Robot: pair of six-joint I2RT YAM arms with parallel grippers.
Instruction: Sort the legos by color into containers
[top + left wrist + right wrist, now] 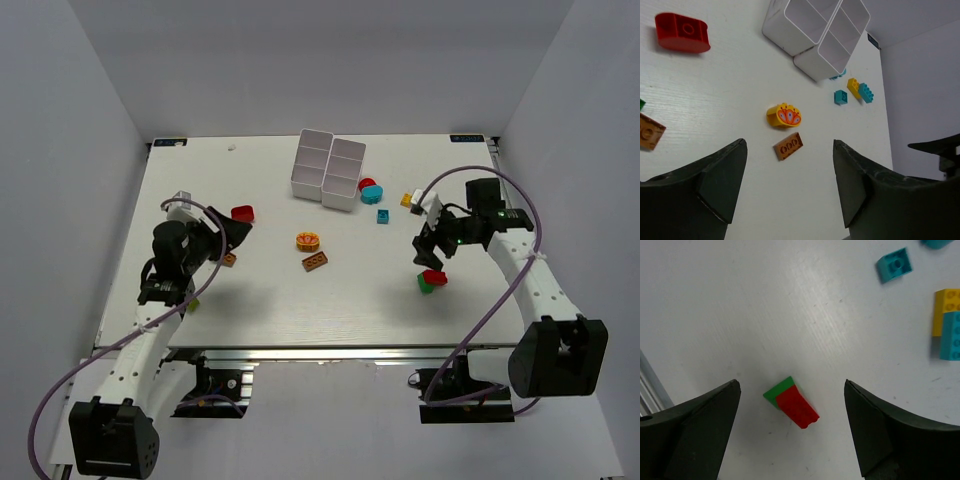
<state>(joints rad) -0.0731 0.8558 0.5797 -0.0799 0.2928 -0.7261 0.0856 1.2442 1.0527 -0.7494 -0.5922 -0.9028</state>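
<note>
Containers (pixel 328 170): white open-top bins joined in one block, at the far centre of the white table (pixel 260 310). Legos, all loose on the table: red rounded brick (pixel 243 213) to the left of the bins; yellow brick with a printed orange face (pixel 308 240) and orange-brown flat brick (pixel 316 262) at centre, near each other but apart; second orange-brown brick (pixel 229 260) beside the left arm; red-and-cyan pair (pixel 370 190) just beside the bins' right side; small cyan brick (pixel 383 216) nearer the arms; yellow-and-cyan stack (pixel 410 199) further right; red-on-green stack (pixel 433 280) at the near right. Left gripper (pixel 232 238): fingers spread, nothing between them, above the table and facing the two centre bricks. Right gripper (pixel 432 252): fingers spread, above the red-on-green stack. In the wrist view that stack lies on the table between the fingers, touching neither.
</note>
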